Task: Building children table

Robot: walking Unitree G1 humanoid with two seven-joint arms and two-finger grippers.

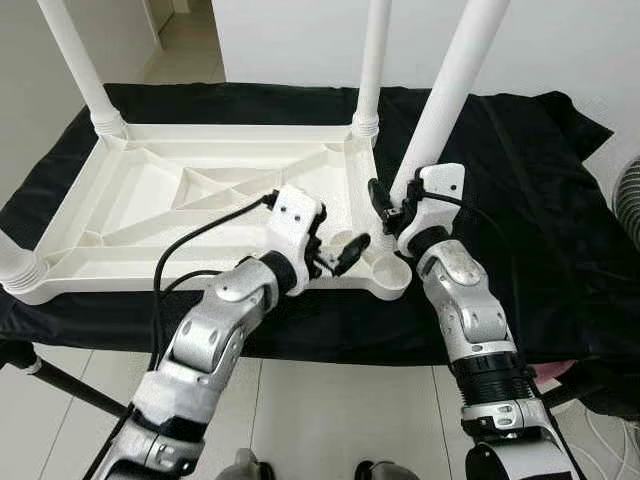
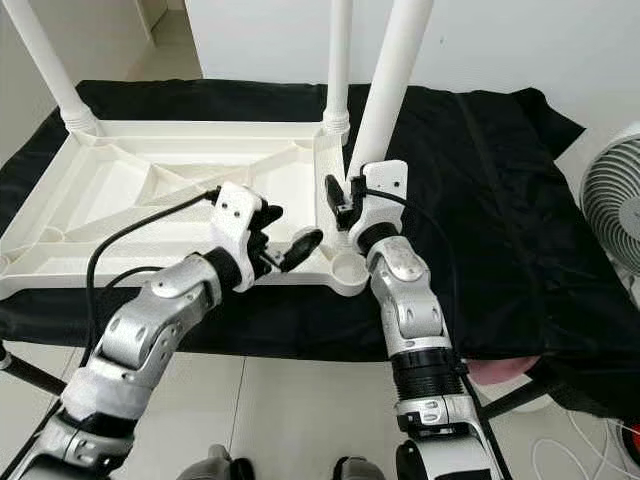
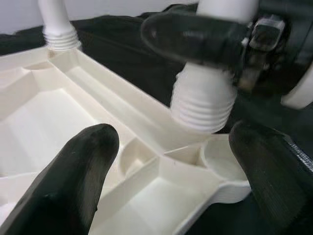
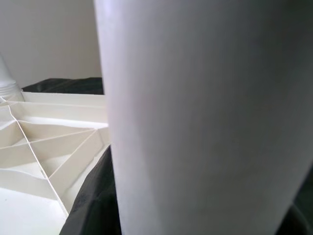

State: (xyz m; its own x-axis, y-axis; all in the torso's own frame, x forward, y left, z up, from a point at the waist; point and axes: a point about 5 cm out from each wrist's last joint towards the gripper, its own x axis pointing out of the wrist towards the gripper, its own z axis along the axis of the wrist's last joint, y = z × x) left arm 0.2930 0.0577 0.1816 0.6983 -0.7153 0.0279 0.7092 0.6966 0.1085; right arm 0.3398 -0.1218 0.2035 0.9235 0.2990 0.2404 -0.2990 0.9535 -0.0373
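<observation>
A white plastic table top [image 1: 150,215] lies upside down on a black cloth. Three white legs stand in its corners: far left [image 1: 75,60], far right [image 1: 372,70] and near left [image 1: 18,265]. My right gripper [image 1: 398,205] is shut on a fourth leg [image 1: 450,80], which leans to the right. Its threaded end [image 3: 203,100] hangs just above the rim beside the empty corner socket [image 3: 220,159]. My left gripper [image 1: 335,245] is open and hovers low over that near right corner, its fingers [image 3: 83,166] apart on either side of the socket. The held leg [image 4: 195,117] looms close.
The black cloth [image 1: 540,200] covers a low bench that reaches past the table top on the right. A white fan [image 2: 612,215] stands at the far right. A black cable [image 1: 190,245] loops from my left arm over the table top. Light floor tiles [image 1: 330,400] lie below.
</observation>
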